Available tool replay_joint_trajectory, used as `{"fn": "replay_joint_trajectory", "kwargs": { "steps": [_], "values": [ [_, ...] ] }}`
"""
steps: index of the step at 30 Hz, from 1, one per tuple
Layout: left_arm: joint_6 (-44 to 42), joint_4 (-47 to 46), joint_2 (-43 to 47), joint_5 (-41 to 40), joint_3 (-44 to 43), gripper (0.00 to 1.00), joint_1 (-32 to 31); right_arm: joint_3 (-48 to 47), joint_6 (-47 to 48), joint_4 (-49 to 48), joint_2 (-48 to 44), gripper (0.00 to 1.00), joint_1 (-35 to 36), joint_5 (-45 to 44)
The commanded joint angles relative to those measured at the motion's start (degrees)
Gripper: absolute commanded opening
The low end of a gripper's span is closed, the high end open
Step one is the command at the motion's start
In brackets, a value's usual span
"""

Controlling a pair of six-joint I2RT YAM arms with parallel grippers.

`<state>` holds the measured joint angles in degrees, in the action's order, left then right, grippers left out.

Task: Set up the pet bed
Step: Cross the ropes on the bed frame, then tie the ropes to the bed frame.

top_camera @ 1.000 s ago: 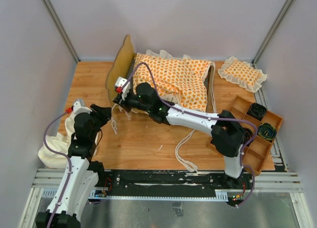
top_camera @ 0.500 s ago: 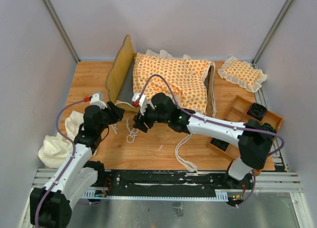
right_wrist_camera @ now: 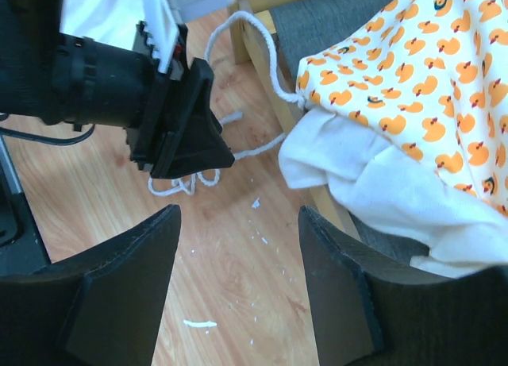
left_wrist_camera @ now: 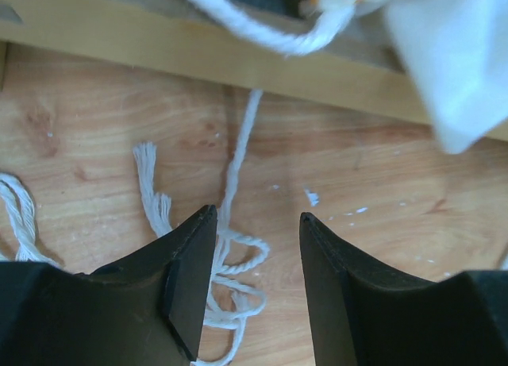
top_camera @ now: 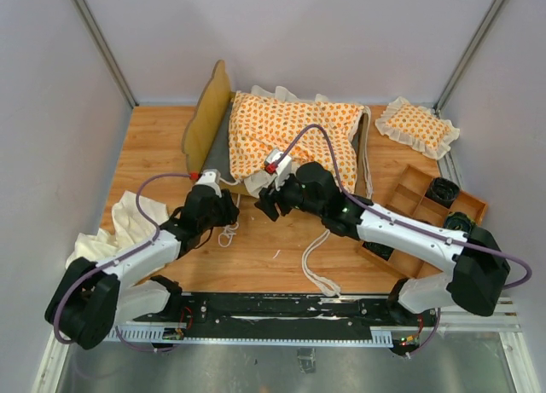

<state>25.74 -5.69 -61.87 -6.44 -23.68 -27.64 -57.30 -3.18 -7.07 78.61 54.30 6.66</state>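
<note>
The pet bed's light-wood frame point(top_camera: 207, 112) stands at the back with the orange-patterned ruffled cushion point(top_camera: 294, 137) draped over its grey base point(top_camera: 220, 150). A white tie string point(top_camera: 227, 234) lies coiled on the table by the frame's front corner. My left gripper point(top_camera: 232, 212) hovers over it, open. In the left wrist view the string's loops point(left_wrist_camera: 230, 255) lie between and below the fingers, unpinched, and the frame's rail point(left_wrist_camera: 198, 52) is ahead. My right gripper point(top_camera: 266, 204) is open and empty just right of it. Its wrist view shows the cushion's ruffle point(right_wrist_camera: 373, 183) and my left gripper point(right_wrist_camera: 190, 136).
A small square orange-patterned pillow point(top_camera: 418, 126) lies at the back right. A wooden compartment tray point(top_camera: 426, 231) sits at the right edge. A plain cream cloth point(top_camera: 111, 239) is bunched at the front left. A second string point(top_camera: 317, 265) trails toward the front edge.
My right gripper has opened, released the string and drawn back to the right. My left arm has swung right, reaching the coiled string at the frame's front corner.
</note>
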Motion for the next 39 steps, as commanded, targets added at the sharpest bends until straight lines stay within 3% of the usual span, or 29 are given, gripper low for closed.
{"fn": "replay_joint_trajectory", "kwargs": {
  "steps": [1,15,23,26,29,33,34,37,39],
  "values": [
    [-0.61,-2.98,-3.77,-6.64,0.57,0.51,-2.96,3.18,-1.08,-2.03,-5.45,0.63,-2.42,-2.75],
    [4.91,-0.19,-10.01,-15.91,1.18,0.54,-10.42,8.34,-1.45,-4.76,-11.55,0.63,-4.51,-4.13],
    [13.04,8.17,-12.85,-22.71,0.0,0.55,-15.34,8.63,-2.33,-5.11,-13.02,0.63,-4.53,-3.59],
    [16.5,10.83,-11.97,-23.52,0.16,0.5,-17.1,9.15,-2.91,-5.45,-13.74,0.63,-4.55,-3.42],
    [17.74,13.85,-9.7,-25.92,-0.46,0.34,-19.79,9.58,-3.38,-5.49,-14.53,0.63,-4.55,-2.99],
    [16.7,13.65,-4.92,-25.69,-0.32,0.03,-20.17,10.17,-4.21,-5.8,-15.44,0.63,-4.55,-2.02],
    [16.63,13.65,-4.0,-25.7,-0.34,0.01,-20.17,10.27,-4.48,-5.87,-15.67,0.63,-4.51,-1.63],
    [17.07,15.74,-1.85,-26.47,-0.8,0.0,-20.1,10.32,-4.64,-5.7,-16.19,0.63,-4.54,-1.06],
    [17.45,18.97,-0.58,-27.43,-1.88,0.13,-20.16,10.49,-4.64,-5.51,-16.69,0.63,-4.54,-1.07]
  ]
}}
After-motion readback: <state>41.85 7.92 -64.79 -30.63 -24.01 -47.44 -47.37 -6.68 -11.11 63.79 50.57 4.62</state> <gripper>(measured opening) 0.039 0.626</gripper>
